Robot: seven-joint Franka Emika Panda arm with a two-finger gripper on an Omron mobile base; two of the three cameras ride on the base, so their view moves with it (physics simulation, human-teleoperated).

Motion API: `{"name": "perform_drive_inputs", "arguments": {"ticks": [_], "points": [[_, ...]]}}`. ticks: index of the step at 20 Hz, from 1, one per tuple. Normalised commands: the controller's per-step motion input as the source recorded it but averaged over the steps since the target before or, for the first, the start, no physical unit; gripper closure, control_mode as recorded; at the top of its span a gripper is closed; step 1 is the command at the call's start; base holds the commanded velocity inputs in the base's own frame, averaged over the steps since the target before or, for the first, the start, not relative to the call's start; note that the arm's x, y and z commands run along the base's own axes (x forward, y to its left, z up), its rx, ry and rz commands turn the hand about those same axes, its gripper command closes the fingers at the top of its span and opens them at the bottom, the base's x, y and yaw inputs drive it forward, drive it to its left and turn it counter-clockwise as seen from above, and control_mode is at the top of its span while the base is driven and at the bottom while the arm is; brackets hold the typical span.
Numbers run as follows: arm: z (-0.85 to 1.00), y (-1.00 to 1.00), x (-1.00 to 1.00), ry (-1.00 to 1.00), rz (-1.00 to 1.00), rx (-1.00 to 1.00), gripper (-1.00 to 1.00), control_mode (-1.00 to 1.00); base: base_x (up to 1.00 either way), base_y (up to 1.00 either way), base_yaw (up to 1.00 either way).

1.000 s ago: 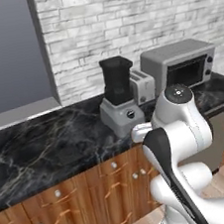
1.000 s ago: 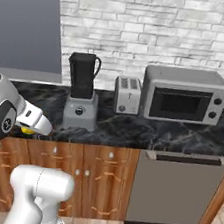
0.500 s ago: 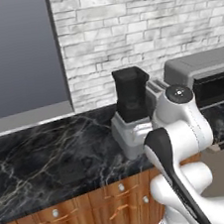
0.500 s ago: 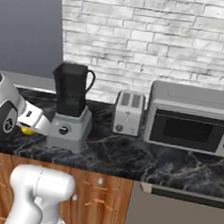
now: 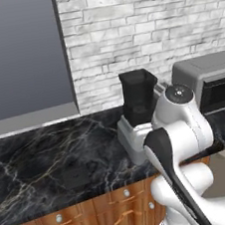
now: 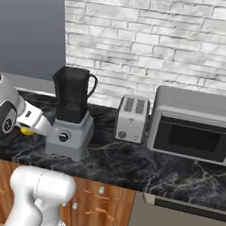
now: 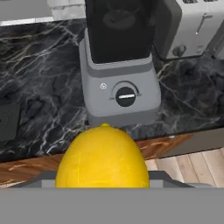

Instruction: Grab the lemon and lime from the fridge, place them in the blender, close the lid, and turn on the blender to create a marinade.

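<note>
Yellow lemon (image 7: 102, 157) gripped in the claw (image 7: 103, 181) — blender (image 7: 118, 65) just ahead.

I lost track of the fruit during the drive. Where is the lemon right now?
The lemon is held in the end effector, low in the hand view, just in front of the blender; the right base view shows it left of the blender's base.
</note>
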Motion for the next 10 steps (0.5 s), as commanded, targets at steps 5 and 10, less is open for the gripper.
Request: {"name": "perform_drive_inputs", "arguments": {"ticks": [5, 10], "points": [[0.50, -0.38, 0.32, -0.05, 0.18, 0.07, 1.00, -1.00, 0.00, 0.00, 0.00], [0.92, -0.30, 0.37, -0.10, 0.09, 0.00, 1.00, -1.00, 0.00, 0.00, 0.00]]}}
